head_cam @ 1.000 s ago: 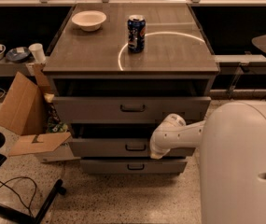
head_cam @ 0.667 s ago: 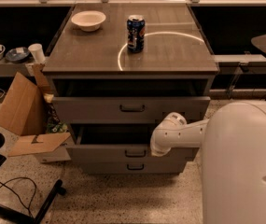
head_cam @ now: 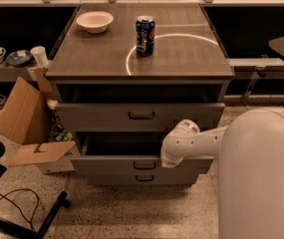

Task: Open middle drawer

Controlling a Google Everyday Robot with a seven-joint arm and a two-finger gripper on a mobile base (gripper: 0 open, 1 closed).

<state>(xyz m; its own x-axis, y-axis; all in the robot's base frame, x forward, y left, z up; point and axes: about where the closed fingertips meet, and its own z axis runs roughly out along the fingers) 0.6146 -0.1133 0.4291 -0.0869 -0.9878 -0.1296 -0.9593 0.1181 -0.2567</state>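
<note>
A: Middle drawer, second of three: standing well out of the cabinet, dark hollow open behind its low grey front, small handle at centre. Looks close to done. Any worry left?

B: Plenty. End effector down at the upper edge of that front, just right of the handle, on the white arm reaching in from the right. Wide or narrow? Cannot tell; hidden behind the arm's rounded end.

A: So no proof of a firm hold.

B: None. Could slip off with a further tug, leaving the drawer short of full travel. Could equally overrun: hard pull, front tipping down or jumping its runners.

A: And above?

B: Top drawer ajar too, taller front hanging just over the arm. Lifting out carelessly: likely knock on its lower edge.

A: Shaking the cabinet, then.

B: Yes. Bad for the soda can, upright and tall on the tabletop. Less so for the bowl, low and wide, near the back left.

A: Anything at the side?

B: Cardboard box at the left, one flap lying just beside the drawer's left corner. Possible snag or shove with more travel. Also the robot's own body close by on the right: little room for backing straight away.
</note>
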